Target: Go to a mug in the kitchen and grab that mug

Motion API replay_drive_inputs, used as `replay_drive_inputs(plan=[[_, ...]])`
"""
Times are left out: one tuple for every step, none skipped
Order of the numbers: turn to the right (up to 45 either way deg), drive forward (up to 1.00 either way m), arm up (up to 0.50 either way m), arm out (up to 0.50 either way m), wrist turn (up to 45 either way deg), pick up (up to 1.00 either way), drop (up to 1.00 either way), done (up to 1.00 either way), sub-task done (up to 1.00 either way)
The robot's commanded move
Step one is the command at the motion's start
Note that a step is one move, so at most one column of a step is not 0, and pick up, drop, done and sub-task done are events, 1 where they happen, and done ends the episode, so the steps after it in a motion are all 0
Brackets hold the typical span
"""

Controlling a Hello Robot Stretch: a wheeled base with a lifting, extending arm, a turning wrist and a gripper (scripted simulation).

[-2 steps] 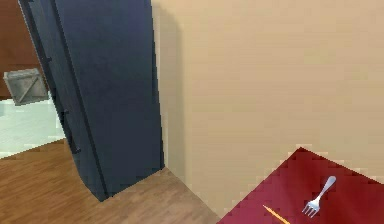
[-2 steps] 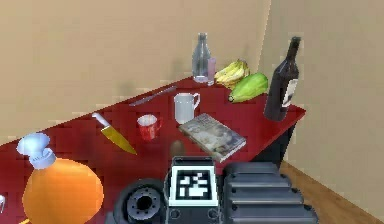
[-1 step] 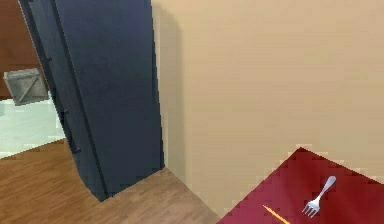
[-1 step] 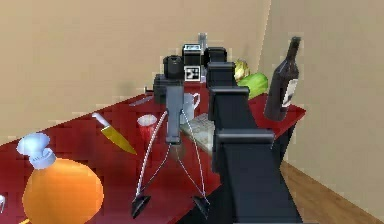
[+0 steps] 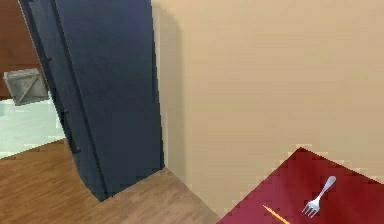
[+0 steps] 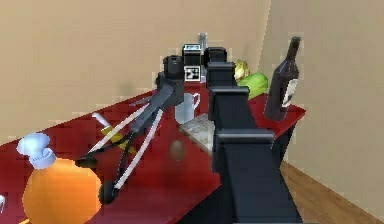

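White and upright, the mug (image 6: 188,106) was seen on the red worktop (image 6: 60,135), just beside the dark body of the gripper (image 6: 96,172). The thin fingers (image 6: 132,128) were pointed away from it, toward an orange bottle (image 6: 58,192); their setting, and whether anything was held, could not be told. It was judged that the wrist should be turned and the fingers brought level with the mug's side before a grasp was tried, with the wine bottle (image 6: 286,78) left undisturbed.

The arm (image 6: 245,150) reaches far out; tool (image 6: 97,170) at its end, thin fingers (image 6: 125,124) slanting down-left.
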Motion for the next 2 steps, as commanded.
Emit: replay_drive_inputs(plan=[[0.0, 0.00, 0.00, 0.00, 45.0, 0.00, 0.00, 0.00, 0.00], [0.0, 0.00, 0.00, 0.00, 45.0, 0.00, 0.00, 0.00, 0.00]])
